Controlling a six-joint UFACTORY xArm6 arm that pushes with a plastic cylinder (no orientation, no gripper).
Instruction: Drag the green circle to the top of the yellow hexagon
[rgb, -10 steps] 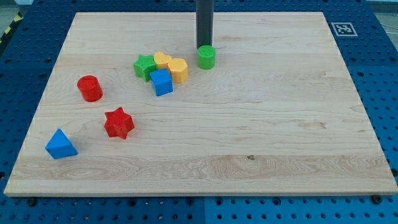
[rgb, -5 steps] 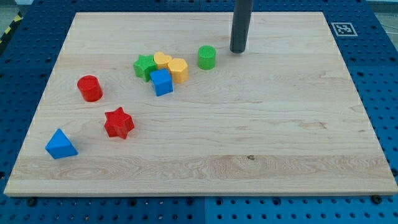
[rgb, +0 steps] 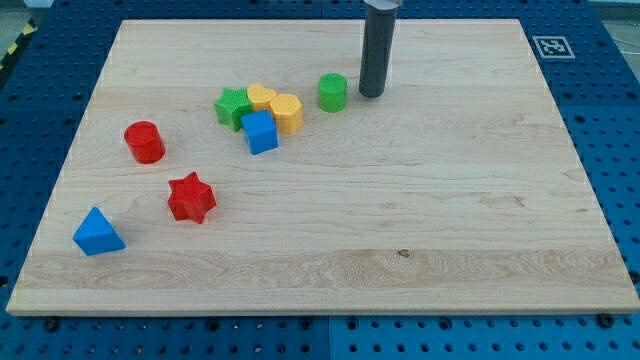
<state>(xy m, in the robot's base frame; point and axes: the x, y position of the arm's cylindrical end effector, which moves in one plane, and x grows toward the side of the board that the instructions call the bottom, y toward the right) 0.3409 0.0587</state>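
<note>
The green circle (rgb: 333, 92) stands on the wooden board, in the upper middle of the camera view. My tip (rgb: 371, 95) rests on the board just to its right, a small gap apart. The yellow hexagon (rgb: 262, 97) sits to the left of the green circle, in a tight cluster with a yellow heart-like block (rgb: 286, 112), a green star (rgb: 233, 107) and a blue block (rgb: 260, 132). The green circle is right of the cluster and apart from it.
A red cylinder (rgb: 145, 142) is at the left. A red star (rgb: 191, 197) and a blue triangle (rgb: 97, 232) lie lower left. A marker tag (rgb: 551, 46) is at the board's top right corner.
My tip went from just above the green circle to its right, then came back closer, level with the circle's right side. The blocks have not moved.
</note>
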